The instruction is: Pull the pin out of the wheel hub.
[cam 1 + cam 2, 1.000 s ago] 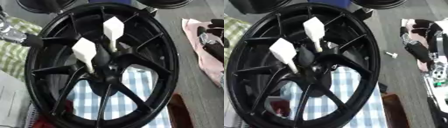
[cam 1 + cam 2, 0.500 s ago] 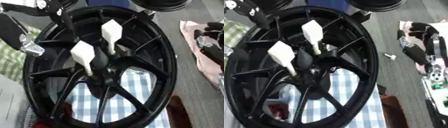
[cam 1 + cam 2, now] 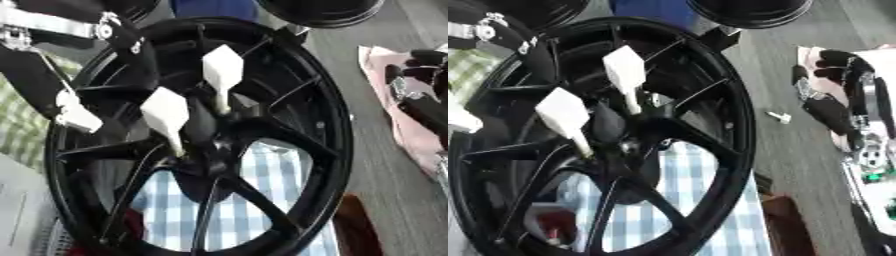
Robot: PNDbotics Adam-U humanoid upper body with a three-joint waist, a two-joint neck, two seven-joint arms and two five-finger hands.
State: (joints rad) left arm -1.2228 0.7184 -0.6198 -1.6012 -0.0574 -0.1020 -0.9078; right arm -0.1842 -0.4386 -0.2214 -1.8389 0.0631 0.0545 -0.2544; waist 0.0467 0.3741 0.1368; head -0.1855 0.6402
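Pins, two of them: white, with broad cube-shaped heads and thin shafts, both seated in the centre of the black wheel hub (image 3: 219, 145) lying on the worktop. The upper pin (image 3: 222, 70) and lower pin (image 3: 165, 111) look stiff, light plastic; I judge the wide head the best place to pinch. My left hand (image 3: 52, 85) reaches over the rim at upper left, nearest the lower pin; whether its fingers are curled I cannot tell. My right hand (image 3: 833, 100) rests well apart, mostly open, empty.
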